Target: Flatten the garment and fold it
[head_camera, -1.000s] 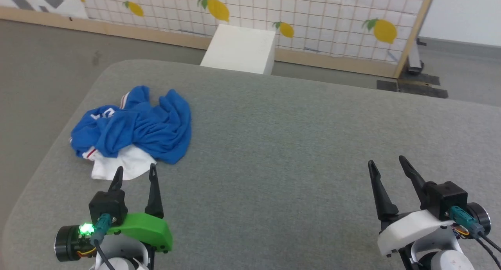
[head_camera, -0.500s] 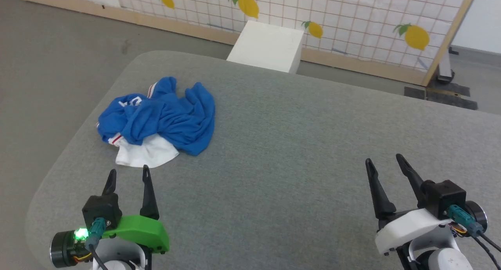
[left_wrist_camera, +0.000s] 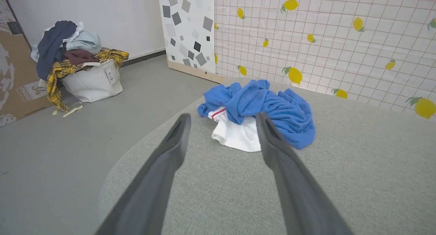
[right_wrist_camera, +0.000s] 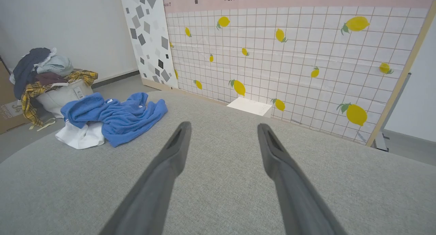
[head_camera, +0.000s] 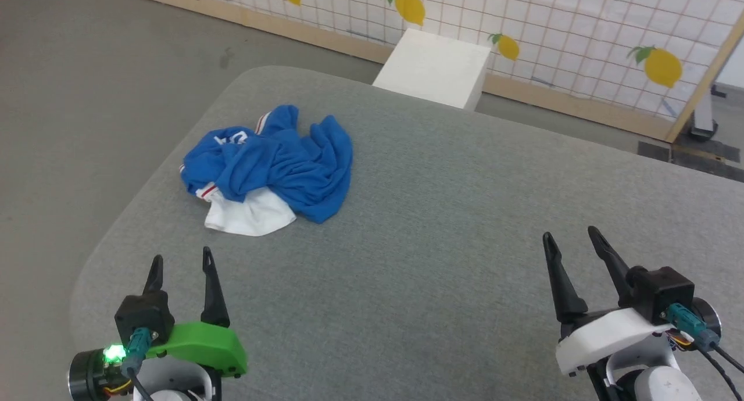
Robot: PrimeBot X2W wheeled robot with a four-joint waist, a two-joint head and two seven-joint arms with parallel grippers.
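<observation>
Left fingers (head_camera: 212, 296) and right fingers (head_camera: 561, 285) gape empty, the garment (head_camera: 285, 168) crumpled ahead of the left. Best to pinch its near white edge (head_camera: 250, 219) first.

the table (head_camera: 453, 232) is covered in grey woven fabric, with rounded corners and a soft, curved edge. the garment (head_camera: 290, 168) lies on it in a crumpled heap near the far left corner, close to the left edge. the heap is mostly bright blue, bunched in thick folds. a white part spreads flat on the fabric at its near side, with a strip of red-striped white trim beside it and some white lettering on top.
</observation>
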